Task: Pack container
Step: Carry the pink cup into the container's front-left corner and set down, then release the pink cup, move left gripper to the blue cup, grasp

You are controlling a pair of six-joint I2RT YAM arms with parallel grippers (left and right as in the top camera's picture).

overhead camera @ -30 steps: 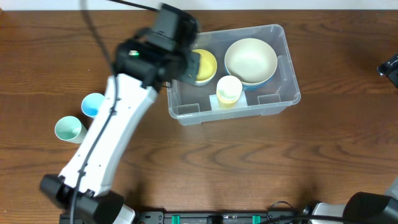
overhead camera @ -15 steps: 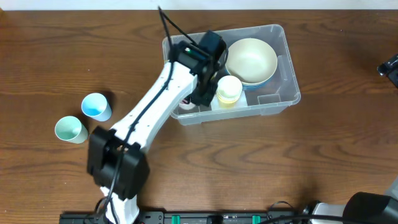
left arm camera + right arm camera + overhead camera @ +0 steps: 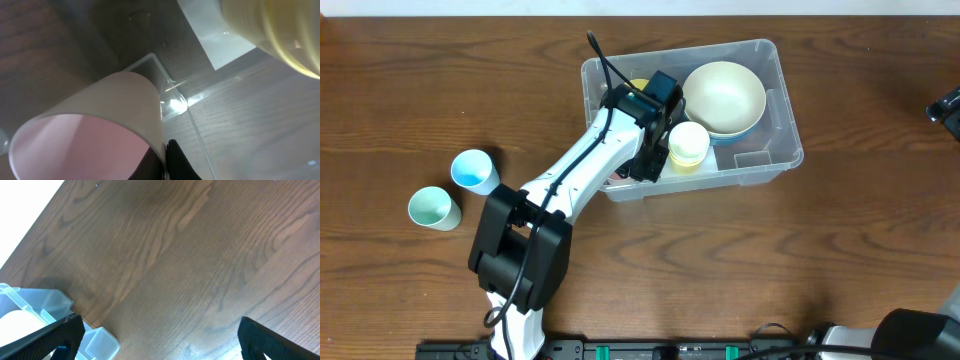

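Note:
The container (image 3: 787, 150) is a clear plastic bin at the table's upper middle. It holds a cream bowl (image 3: 723, 95) stacked in a blue one, a yellow cup (image 3: 688, 143) and a yellow bowl (image 3: 638, 86) mostly hidden by my left arm. My left gripper (image 3: 645, 160) reaches into the bin's front left part. In the left wrist view it (image 3: 165, 152) is shut on the rim of a pink cup (image 3: 100, 125), low over the bin's base beside the whitish label (image 3: 215, 35). My right gripper (image 3: 160, 330) is open and empty over bare table, with the bin's corner (image 3: 30, 305) at its left.
A blue cup (image 3: 473, 170) and a pale green cup (image 3: 431, 208) lie on the table left of the bin. My right arm shows only at the right edge of the overhead view (image 3: 945, 103). The left arm stretches diagonally from the front edge to the bin.
My left arm has swung right over the bin and lowered the pink cup into its front left part. The right arm has not moved.

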